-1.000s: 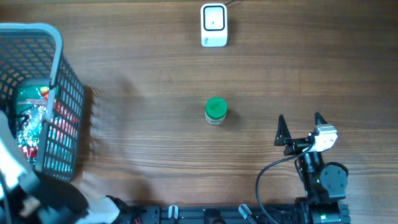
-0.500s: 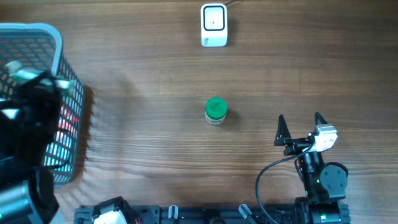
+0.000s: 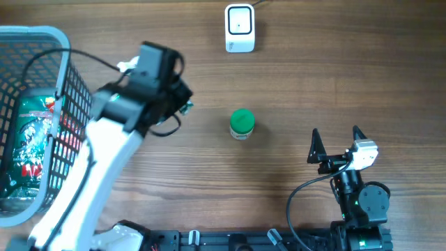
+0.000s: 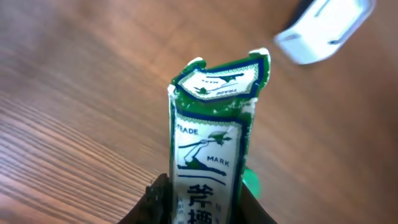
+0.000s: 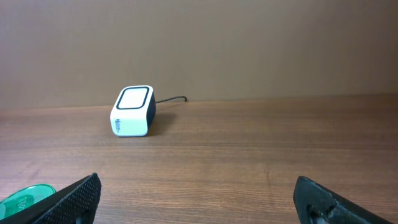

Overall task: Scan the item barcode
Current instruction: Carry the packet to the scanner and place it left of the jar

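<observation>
Sitting at the near right edge of the table (image 3: pixel 293 84), the right gripper (image 3: pixel 336 132) has its two fingers spread wide, with nothing between them. Its own camera looks out low across bare wood.

At the near left, the white left arm (image 3: pixel 90 174) reaches out on a slant toward the middle of the table. At the arm's end, the left gripper (image 4: pixel 202 211) is nearly closed, its dark fingers (image 4: pixel 154 205) pinching the lower part of a narrow green-and-white packet (image 4: pixel 208 143). The packet lies crosswise in the grip and is held above the table, left of centre. The face toward the wrist camera carries the words "TRADE MARK", a small figure and large characters below (no barcode shows on this side). Its top edge is crimped and bent a little to the right.

Just right of the held packet, at mid-table, a small jar with a green lid (image 3: pixel 242 123) stands upright on the wood, apart from both grippers.

Along the left edge a grey-blue mesh basket (image 3: pixel 66 63) holds a green bag with red print (image 3: pixel 28 139).

At the far side, right of the packet and beyond the jar, sits the white scanner (image 3: pixel 240 28). It has a dark-framed window on top and a cable running off the far edge. The packet is well apart from it.
</observation>
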